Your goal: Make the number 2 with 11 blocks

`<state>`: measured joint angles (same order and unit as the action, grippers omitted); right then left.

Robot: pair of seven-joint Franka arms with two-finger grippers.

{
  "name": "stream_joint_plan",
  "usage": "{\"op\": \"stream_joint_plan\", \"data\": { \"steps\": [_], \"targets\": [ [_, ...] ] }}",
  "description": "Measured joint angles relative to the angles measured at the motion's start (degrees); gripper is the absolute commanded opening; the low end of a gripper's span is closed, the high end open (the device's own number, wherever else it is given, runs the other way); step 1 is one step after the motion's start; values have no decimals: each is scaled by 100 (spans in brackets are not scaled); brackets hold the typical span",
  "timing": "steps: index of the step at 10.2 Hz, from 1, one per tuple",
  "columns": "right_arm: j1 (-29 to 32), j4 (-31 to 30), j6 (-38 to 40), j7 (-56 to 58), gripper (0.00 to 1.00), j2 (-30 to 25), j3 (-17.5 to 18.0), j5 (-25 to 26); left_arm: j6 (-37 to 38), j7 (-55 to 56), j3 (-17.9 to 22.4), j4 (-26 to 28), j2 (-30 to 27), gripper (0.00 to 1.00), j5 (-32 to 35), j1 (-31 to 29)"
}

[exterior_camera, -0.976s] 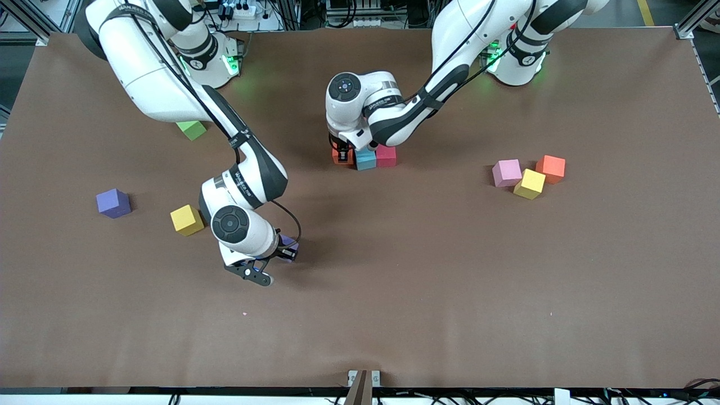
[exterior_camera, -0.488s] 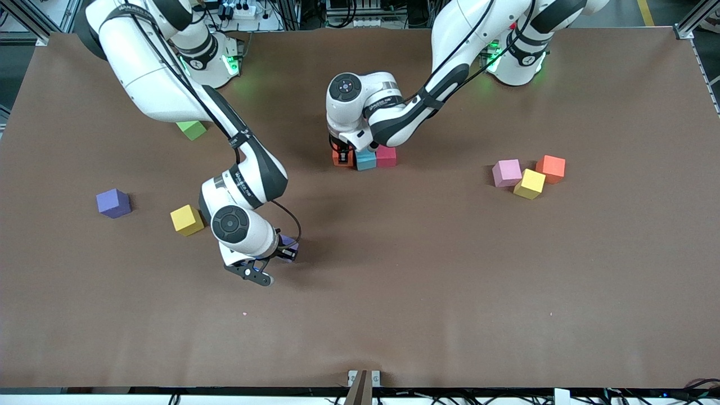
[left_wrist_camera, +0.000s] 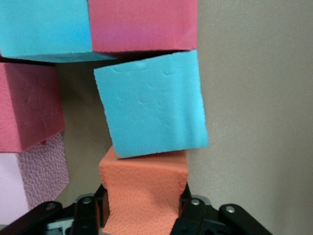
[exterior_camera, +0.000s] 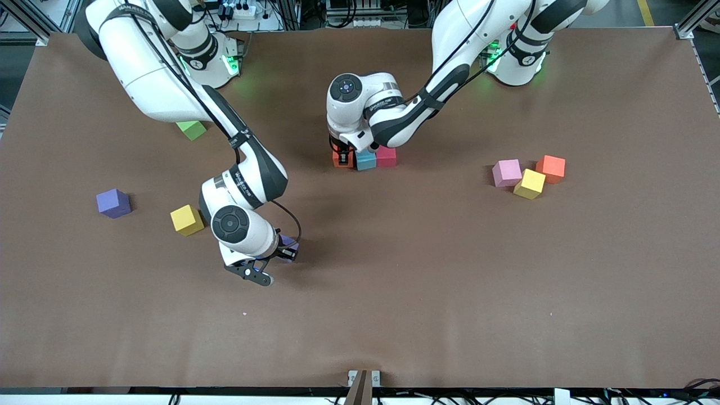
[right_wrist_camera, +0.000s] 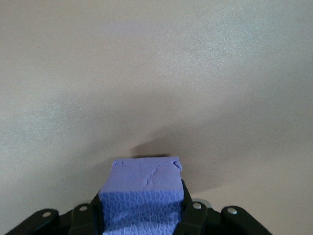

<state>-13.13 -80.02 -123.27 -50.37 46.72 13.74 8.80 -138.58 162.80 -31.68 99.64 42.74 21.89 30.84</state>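
Observation:
My left gripper (exterior_camera: 341, 152) (left_wrist_camera: 142, 211) is shut on an orange block (exterior_camera: 341, 159) (left_wrist_camera: 143, 191), low at the end of a short row with a light blue block (exterior_camera: 366, 161) (left_wrist_camera: 150, 105) and a red block (exterior_camera: 386, 156) (left_wrist_camera: 142, 24). The left wrist view shows more of this cluster: another light blue block (left_wrist_camera: 44, 27), a red block (left_wrist_camera: 27, 107) and a pink block (left_wrist_camera: 34, 181). My right gripper (exterior_camera: 286, 251) (right_wrist_camera: 142, 211) is shut on a purple block (exterior_camera: 289, 243) (right_wrist_camera: 144, 193), low over bare table.
A purple block (exterior_camera: 113, 203) and a yellow block (exterior_camera: 187, 219) lie toward the right arm's end. A lime-green cube (exterior_camera: 192, 129) sits under the right arm. Pink (exterior_camera: 507, 172), yellow (exterior_camera: 529, 184) and orange-red (exterior_camera: 550, 169) blocks are grouped toward the left arm's end.

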Motion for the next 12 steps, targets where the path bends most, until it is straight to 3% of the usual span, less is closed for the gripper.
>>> {"op": "stream_joint_plan", "data": {
  "steps": [1, 2, 8, 12],
  "targets": [
    [0, 0, 0, 0, 0, 0, 0, 0, -1, 4, 2, 0, 0, 39, 0, 0],
    [0, 0, 0, 0, 0, 0, 0, 0, -2, 7, 3, 0, -1, 99, 0, 0],
    [-1, 0, 0, 0, 0, 0, 3, 0, 3, 29, 174, 14, 71, 100, 200, 133],
    [-6, 0, 1, 12, 0, 0, 13, 0, 151, 39, 60, -58, -239, 100, 199, 134]
  ]
}}
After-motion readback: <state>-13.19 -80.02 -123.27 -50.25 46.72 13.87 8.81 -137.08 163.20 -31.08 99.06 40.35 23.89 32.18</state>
